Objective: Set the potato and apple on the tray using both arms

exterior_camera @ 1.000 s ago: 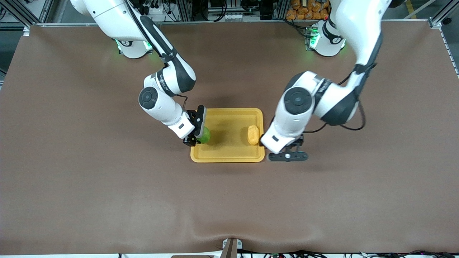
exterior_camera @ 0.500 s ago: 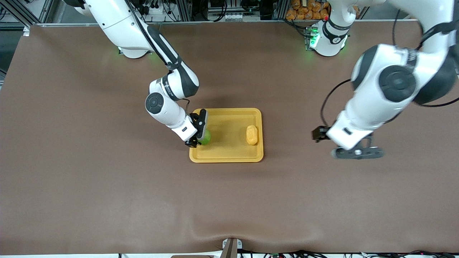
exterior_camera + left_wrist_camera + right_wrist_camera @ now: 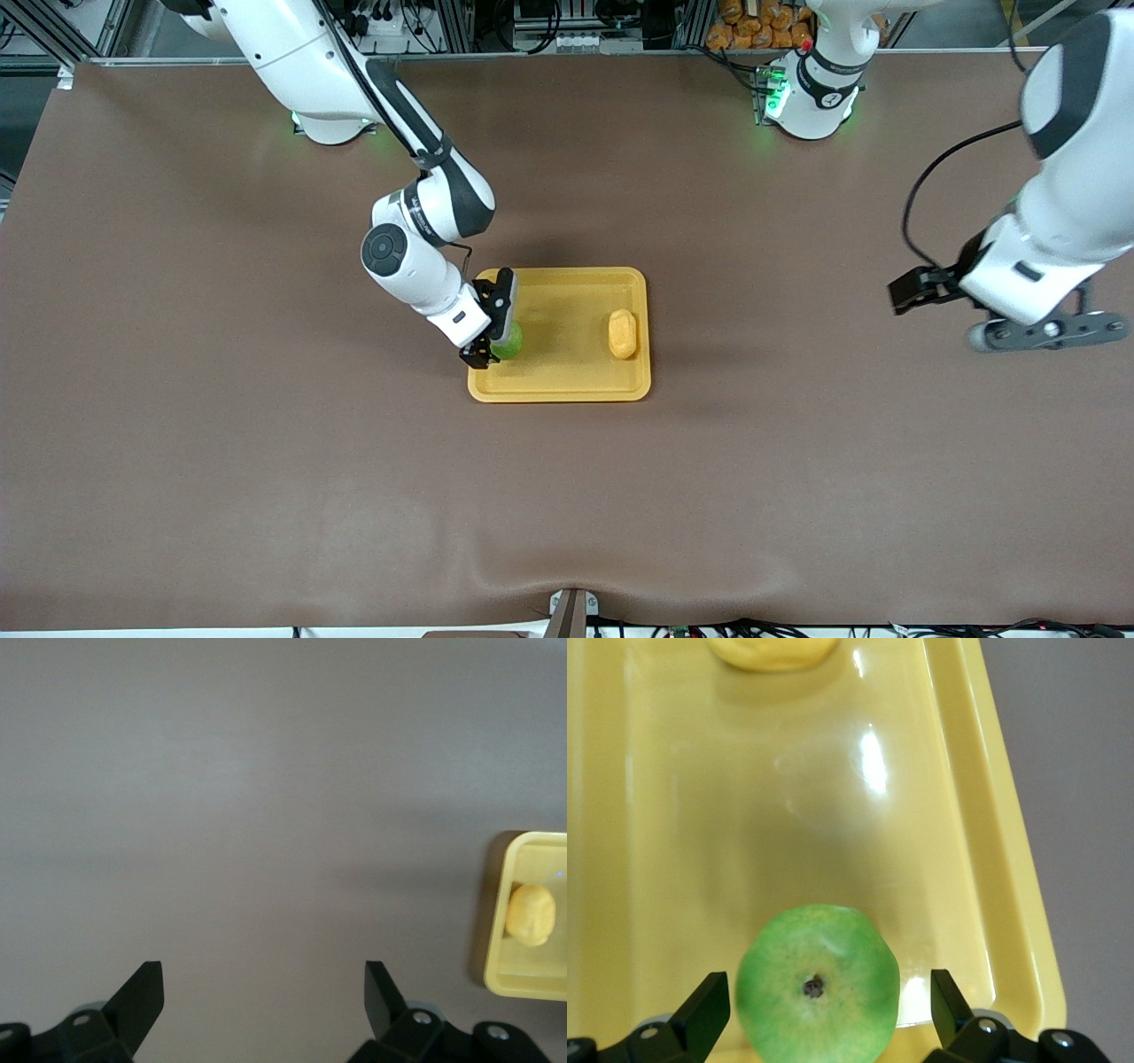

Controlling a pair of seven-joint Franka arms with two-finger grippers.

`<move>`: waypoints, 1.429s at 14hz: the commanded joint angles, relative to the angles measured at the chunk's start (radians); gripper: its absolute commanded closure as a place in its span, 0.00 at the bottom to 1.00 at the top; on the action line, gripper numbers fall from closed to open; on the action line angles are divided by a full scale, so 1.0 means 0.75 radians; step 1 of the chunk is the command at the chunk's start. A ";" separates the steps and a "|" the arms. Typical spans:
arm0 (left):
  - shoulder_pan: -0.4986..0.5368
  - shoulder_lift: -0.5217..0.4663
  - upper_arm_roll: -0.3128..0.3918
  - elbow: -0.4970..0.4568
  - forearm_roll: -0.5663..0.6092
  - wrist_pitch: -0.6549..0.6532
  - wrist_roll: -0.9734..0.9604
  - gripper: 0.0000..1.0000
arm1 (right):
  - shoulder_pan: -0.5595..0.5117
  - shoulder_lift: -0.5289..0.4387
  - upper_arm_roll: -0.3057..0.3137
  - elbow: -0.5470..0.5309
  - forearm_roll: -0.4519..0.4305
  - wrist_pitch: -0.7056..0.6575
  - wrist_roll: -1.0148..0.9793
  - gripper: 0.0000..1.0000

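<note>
The yellow-orange tray [image 3: 567, 390] lies mid-table. The potato [image 3: 623, 334] lies in it toward the left arm's end. The green apple [image 3: 509, 342] rests in it toward the right arm's end. My right gripper [image 3: 490, 330] is low over the apple, open, with a finger on each side and gaps showing. The right wrist view shows the apple [image 3: 818, 983] between the fingers of my right gripper [image 3: 831, 1010], the tray floor [image 3: 992, 859] and the potato [image 3: 772, 651]. My left gripper [image 3: 1036, 335] is open and empty over bare table near the left arm's end. It also shows in the left wrist view [image 3: 264, 992], with the potato [image 3: 531, 913] and a tray corner [image 3: 496, 966].
The brown mat [image 3: 266, 461] covers the whole table. The arm bases stand along the edge farthest from the front camera. A small bracket [image 3: 571, 611] sits at the edge nearest the front camera.
My left arm has swung away from the tray, past the potato, out toward its own end of the table. My right gripper has stayed at the apple on the tray.
</note>
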 commanded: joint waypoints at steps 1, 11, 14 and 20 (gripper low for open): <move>0.025 -0.080 -0.003 -0.023 -0.014 -0.080 0.068 0.00 | -0.048 -0.121 -0.025 -0.017 0.035 -0.170 -0.005 0.00; 0.085 -0.164 -0.003 -0.025 -0.010 -0.101 0.209 0.00 | -0.494 -0.359 -0.102 -0.019 -0.026 -0.587 0.056 0.00; 0.079 -0.178 -0.001 -0.021 -0.012 -0.101 0.209 0.00 | -0.497 -0.442 -0.197 -0.015 -0.220 -0.673 0.427 0.00; -0.120 -0.280 0.204 -0.109 -0.025 -0.107 0.213 0.00 | -0.511 -0.592 -0.227 0.054 -0.464 -0.912 1.127 0.00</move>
